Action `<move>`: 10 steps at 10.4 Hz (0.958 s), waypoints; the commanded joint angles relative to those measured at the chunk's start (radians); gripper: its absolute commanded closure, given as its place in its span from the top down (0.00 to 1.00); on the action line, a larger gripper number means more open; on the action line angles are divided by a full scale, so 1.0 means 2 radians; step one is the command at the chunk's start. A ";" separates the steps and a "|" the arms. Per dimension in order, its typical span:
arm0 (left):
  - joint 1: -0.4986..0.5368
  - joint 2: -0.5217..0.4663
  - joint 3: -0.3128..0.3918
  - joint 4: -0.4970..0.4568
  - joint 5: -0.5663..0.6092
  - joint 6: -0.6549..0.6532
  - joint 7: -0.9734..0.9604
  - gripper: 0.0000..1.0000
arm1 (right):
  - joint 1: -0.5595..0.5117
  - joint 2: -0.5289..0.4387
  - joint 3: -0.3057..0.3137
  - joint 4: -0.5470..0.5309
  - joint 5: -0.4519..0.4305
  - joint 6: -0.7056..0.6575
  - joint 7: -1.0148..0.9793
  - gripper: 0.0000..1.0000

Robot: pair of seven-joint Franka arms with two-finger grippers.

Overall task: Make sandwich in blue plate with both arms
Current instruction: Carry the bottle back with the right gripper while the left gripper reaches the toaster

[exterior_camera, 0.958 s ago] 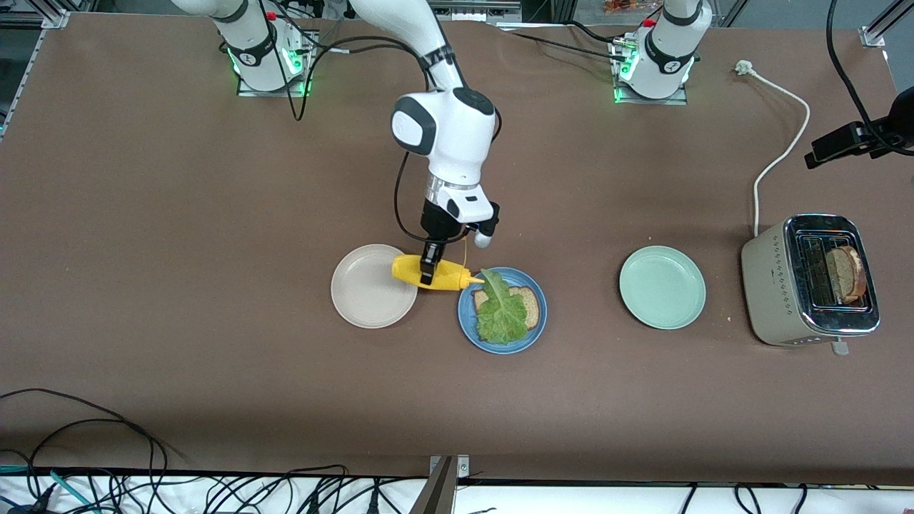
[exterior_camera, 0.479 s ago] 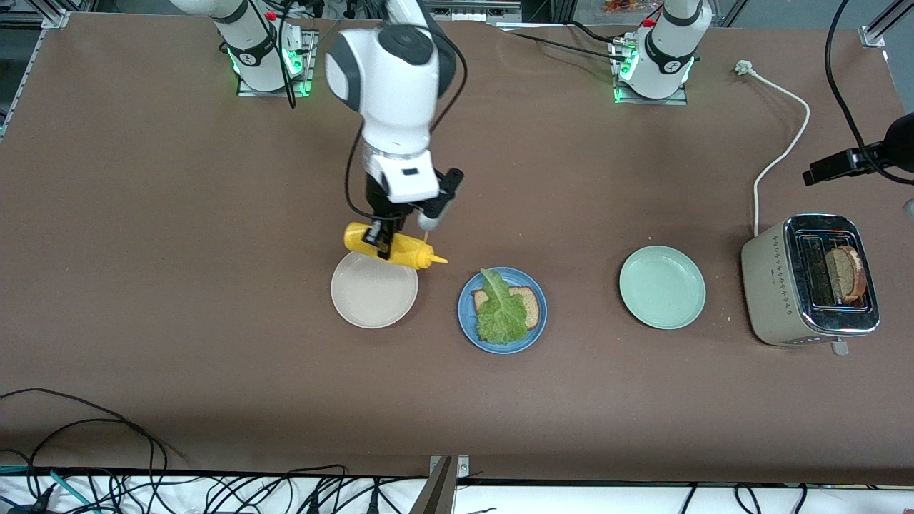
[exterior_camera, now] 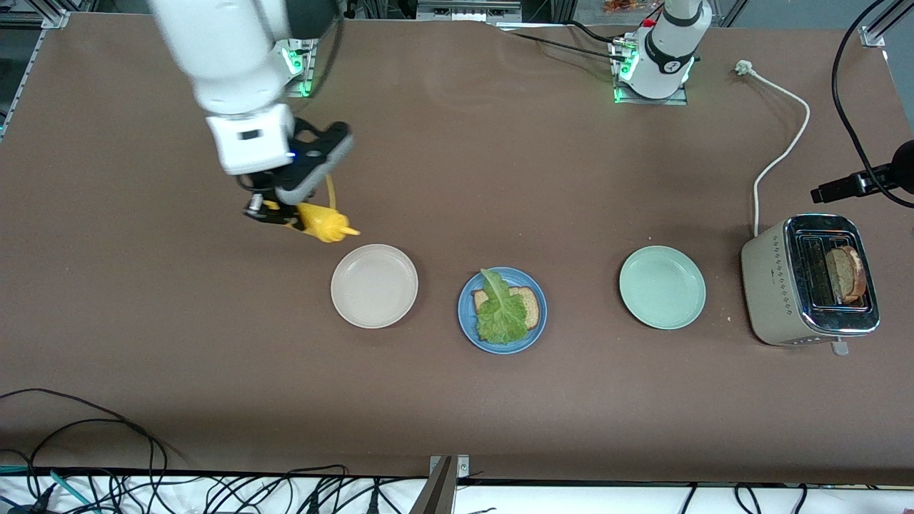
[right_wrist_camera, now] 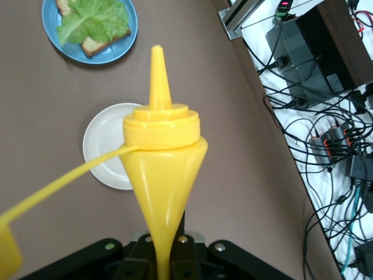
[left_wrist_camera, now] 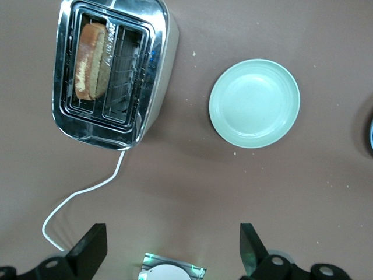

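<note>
Brown table: several non-task items present.

Beige-white plate, bare, sits toward the right arm's end of the table.

Pale mint-green plate, also bare, sits toward the left arm's end. In the left wrist view it appears again.

Silver two-slot toaster stands beside the mint-green plate, at the left arm's end. One slot holds a brown bread slice; the other slot shows only wire rack.

White power cord runs from the toaster across the table; its plug lies loose on the surface.

Yellow squeeze bottle, nozzle uncapped, cap dangling on a yellow strap, is up in the air.

Black cables tangle along the table's near edge.
</note>
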 commanded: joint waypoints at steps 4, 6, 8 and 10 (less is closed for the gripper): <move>-0.016 0.042 -0.017 0.015 0.077 0.006 -0.006 1.00 | -0.019 -0.101 -0.046 -0.076 0.113 0.013 -0.126 0.00; -0.068 0.043 -0.015 0.010 0.136 0.003 -0.062 1.00 | -0.045 -0.101 -0.046 -0.083 0.144 0.020 -0.156 0.00; -0.062 0.044 -0.013 0.011 0.134 0.007 -0.033 1.00 | -0.070 -0.101 -0.046 -0.086 0.174 0.019 -0.185 0.00; -0.053 0.060 -0.012 0.014 0.136 0.009 -0.011 1.00 | -0.097 -0.101 -0.046 -0.101 0.198 0.016 -0.224 0.00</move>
